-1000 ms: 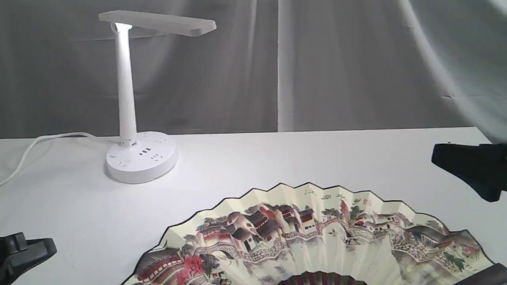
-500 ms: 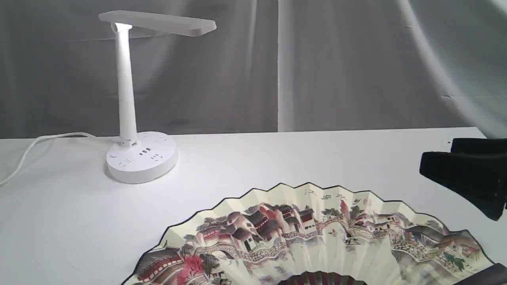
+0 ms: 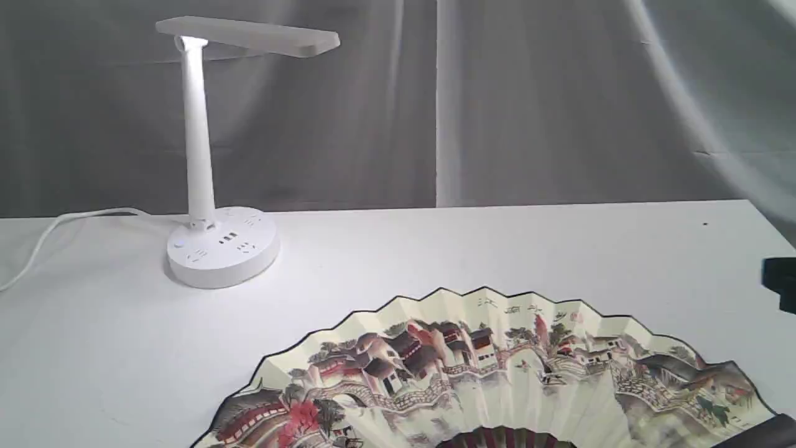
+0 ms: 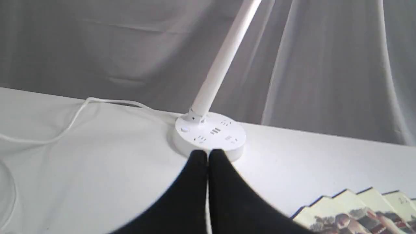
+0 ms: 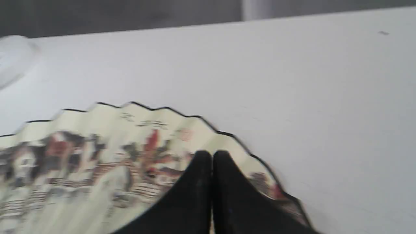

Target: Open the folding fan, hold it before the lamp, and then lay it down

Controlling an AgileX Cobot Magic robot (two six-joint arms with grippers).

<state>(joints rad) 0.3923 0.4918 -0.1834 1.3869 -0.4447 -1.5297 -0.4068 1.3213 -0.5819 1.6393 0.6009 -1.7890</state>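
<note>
The folding fan (image 3: 485, 373) lies spread open and flat on the white table (image 3: 497, 249) at the front, painted side up. The lamp (image 3: 199, 155) stands upright at the back left, well apart from the fan. Only a black bit of my right gripper (image 3: 782, 283) shows at the right edge. In the right wrist view that gripper (image 5: 212, 155) is shut and empty, hovering over the fan's (image 5: 97, 156) black-edged rim. My left gripper (image 4: 208, 154) is shut with nothing in it, short of the lamp's round base (image 4: 211, 133); it is outside the exterior view.
The lamp's white cord (image 3: 50, 233) trails off the table to the left. A grey curtain (image 3: 528, 106) hangs behind the table's far edge. A corner of the fan (image 4: 357, 211) shows in the left wrist view.
My right gripper has shut and drawn back to the right edge of the exterior view. The left gripper has left that view. The fan and lamp have not moved.
</note>
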